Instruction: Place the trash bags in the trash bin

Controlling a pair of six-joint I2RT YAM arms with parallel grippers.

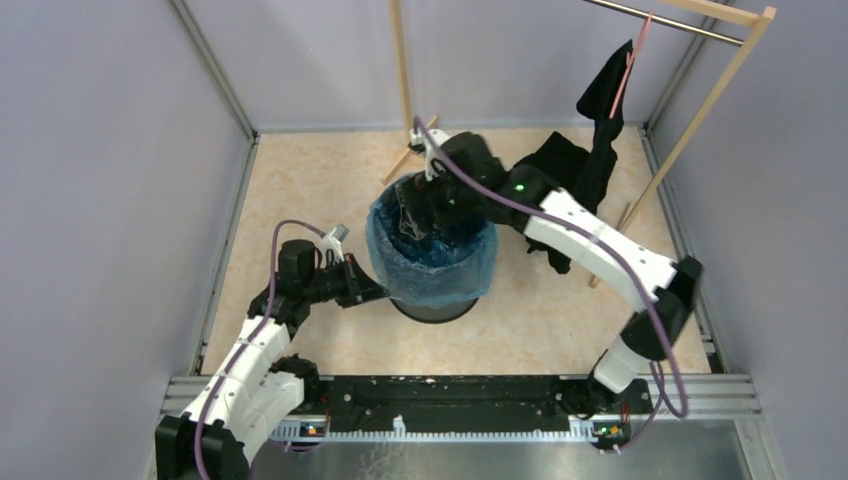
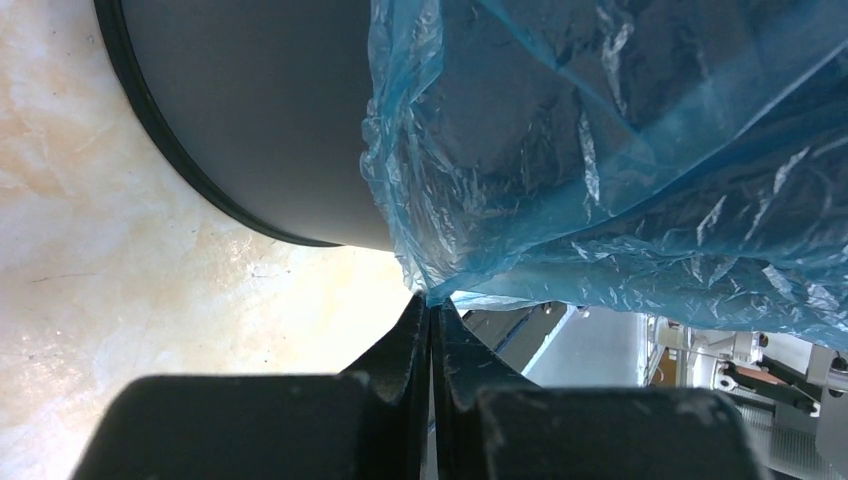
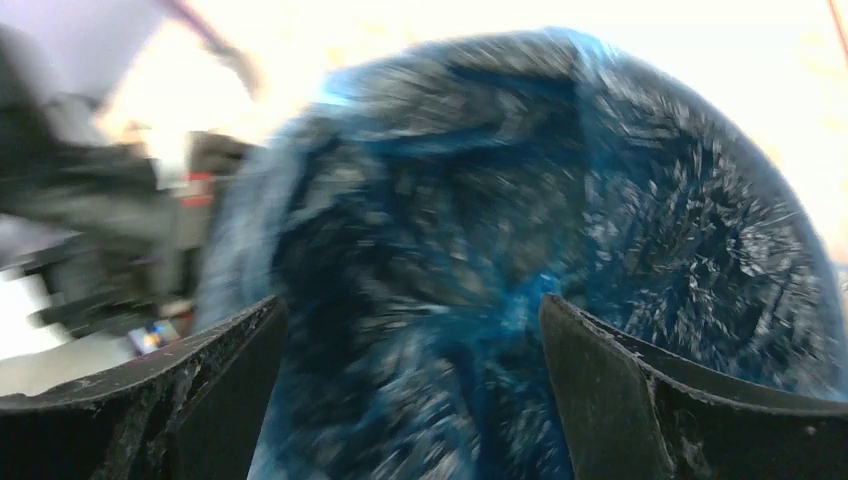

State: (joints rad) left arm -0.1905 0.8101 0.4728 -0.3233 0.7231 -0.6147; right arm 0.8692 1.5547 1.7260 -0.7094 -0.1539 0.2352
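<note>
The black trash bin (image 1: 434, 308) stands mid-floor, lined with a light-blue trash bag (image 1: 470, 272) folded over its rim. My left gripper (image 1: 378, 291) is at the bin's left side, shut on the bag's hanging edge; the left wrist view shows its tips (image 2: 432, 298) pinching the blue film (image 2: 600, 160) beside the bin wall (image 2: 260, 110). My right gripper (image 1: 425, 205) reaches down into the bin's mouth, jaws open. In the blurred right wrist view its fingers (image 3: 230, 360) frame the blue bag interior (image 3: 520, 220) with nothing between them.
A wooden rack (image 1: 400, 70) with a metal rail stands at the back. A black garment (image 1: 605, 100) hangs from it on a pink hanger and piles on the floor (image 1: 560, 165) behind the right arm. Grey walls enclose the beige floor.
</note>
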